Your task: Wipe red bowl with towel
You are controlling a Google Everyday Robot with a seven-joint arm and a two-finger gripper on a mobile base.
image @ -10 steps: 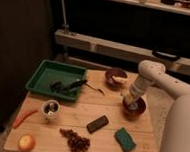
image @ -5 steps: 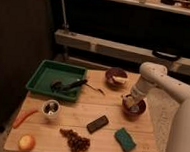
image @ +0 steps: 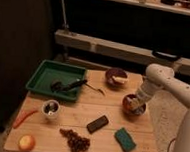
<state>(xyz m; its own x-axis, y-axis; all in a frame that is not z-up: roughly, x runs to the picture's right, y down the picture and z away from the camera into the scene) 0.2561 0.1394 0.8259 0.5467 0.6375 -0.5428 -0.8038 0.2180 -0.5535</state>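
A red bowl sits on the right side of the wooden table. My gripper reaches down into it from the white arm on the right. A pale cloth, seemingly the towel, lies under the gripper inside the bowl. A second dark red bowl with something pale in it stands behind, near the table's back edge.
A green tray with a dark brush is at the back left. A small metal cup, a carrot, an apple, grapes, a black bar and a green sponge lie along the front.
The gripper has shifted slightly to the right inside the red bowl. Nothing else has moved.
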